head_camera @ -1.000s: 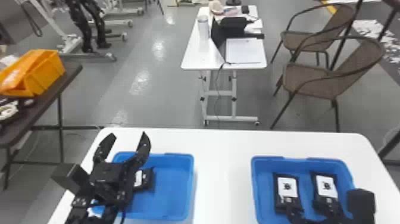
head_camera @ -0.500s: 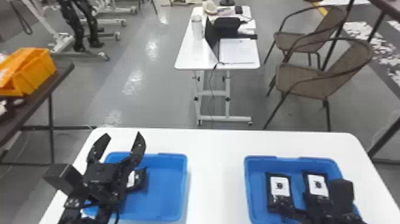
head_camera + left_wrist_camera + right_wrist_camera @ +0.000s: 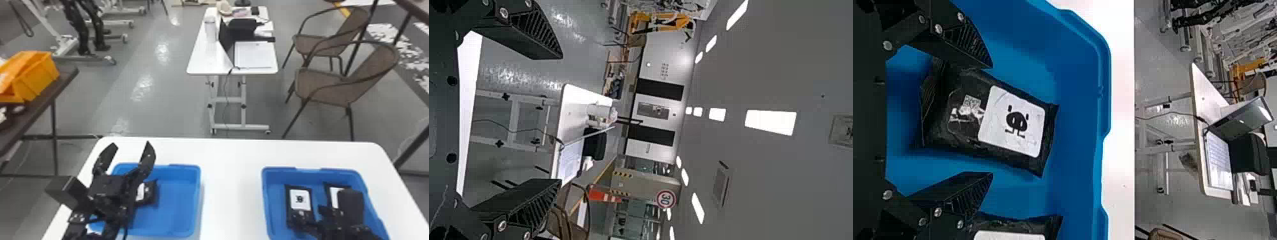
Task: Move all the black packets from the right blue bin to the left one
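In the head view the left gripper (image 3: 129, 153) stands over the left blue bin (image 3: 182, 204), fingers spread; a black packet (image 3: 149, 193) lies in that bin beside it. The left gripper (image 3: 561, 120) is open and empty in its wrist view. Low over the right blue bin (image 3: 311, 174) is the right gripper (image 3: 306, 215), near two black packets, the left one (image 3: 299, 201) and the right one (image 3: 335, 194), partly covered by the arm. In the right wrist view the right gripper (image 3: 992, 120) is open, with one packet (image 3: 998, 120) between its fingers and another (image 3: 1018, 227) beside them.
Both bins stand on a white table (image 3: 231, 191), with bare tabletop between them. Beyond it are a smaller white table (image 3: 201, 63) and brown chairs (image 3: 332, 86). An orange crate (image 3: 35, 76) rests on a dark table at the left.
The head view has shifted slightly between frames. Against the right bin, the right arm has moved left, closer to the left packet. The left gripper keeps its pose over the left bin.
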